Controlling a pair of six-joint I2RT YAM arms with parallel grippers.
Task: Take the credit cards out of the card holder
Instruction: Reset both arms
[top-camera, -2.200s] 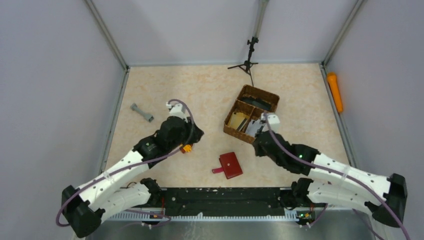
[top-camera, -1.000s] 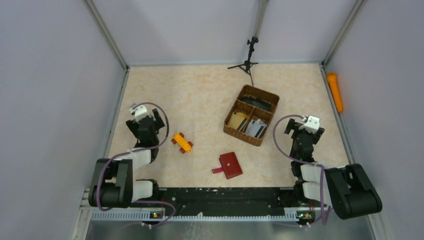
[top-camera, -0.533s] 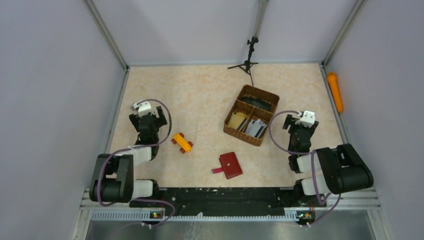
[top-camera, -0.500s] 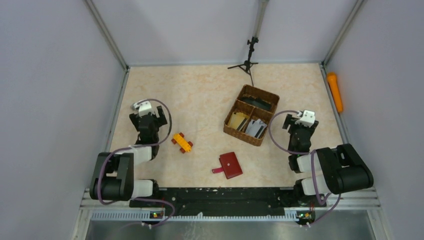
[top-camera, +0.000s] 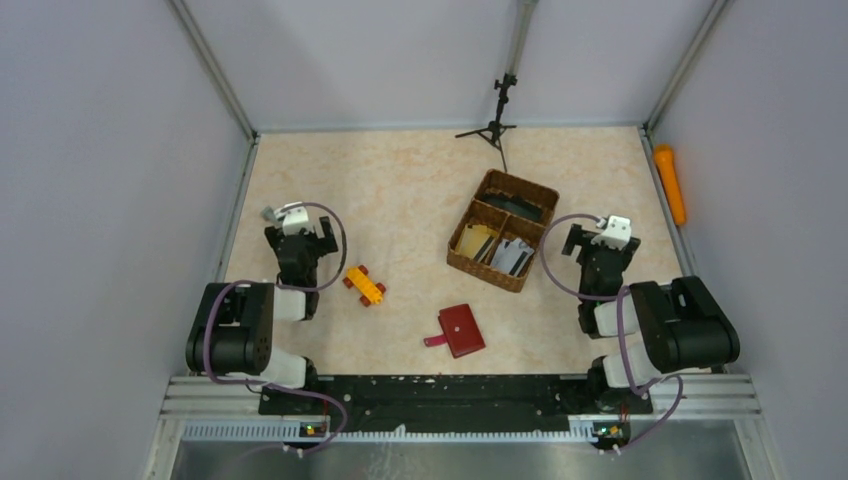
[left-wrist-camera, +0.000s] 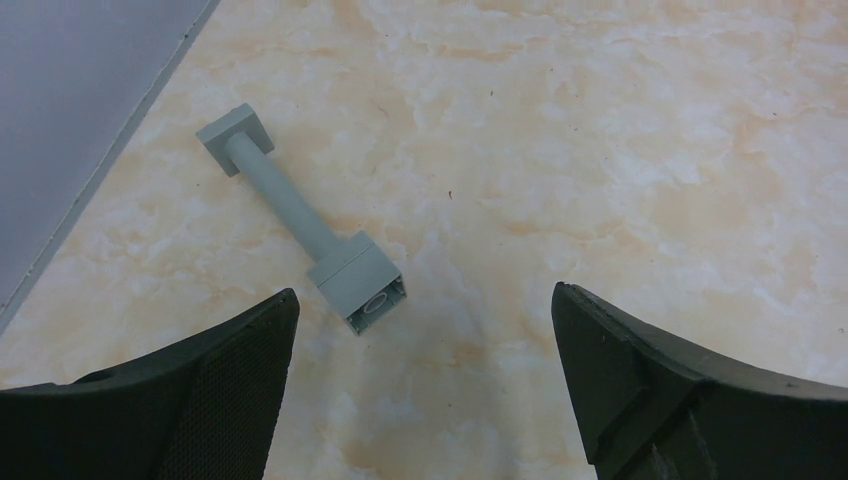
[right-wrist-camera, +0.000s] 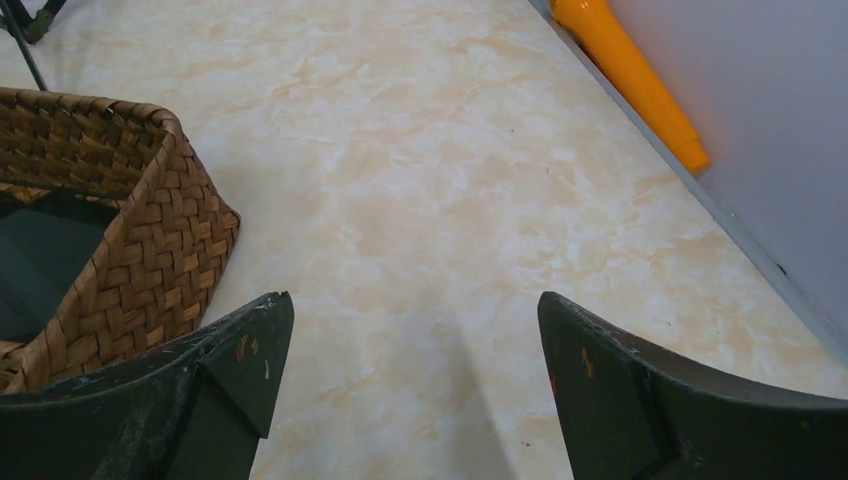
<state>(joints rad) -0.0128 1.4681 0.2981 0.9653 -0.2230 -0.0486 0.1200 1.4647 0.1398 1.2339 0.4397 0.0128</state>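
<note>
Marbled beige table (top-camera: 400, 180); left hand (left-wrist-camera: 422, 296) and right hand (right-wrist-camera: 412, 298) both stand apart, empty. Dark red folding card holder (top-camera: 461, 330) lies shut near the front edge; tan-gold and grey-silver credit cards (top-camera: 512, 258) rest in the brown wicker basket (top-camera: 484, 272). Removal appears complete; no further grasp seems needed.

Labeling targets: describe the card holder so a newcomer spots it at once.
On the beige table, look between the wicker basket and the near edge. The card holder lies flat there: dark red, squarish, with a small side tab, unlike the orange toy block to its left.
</note>
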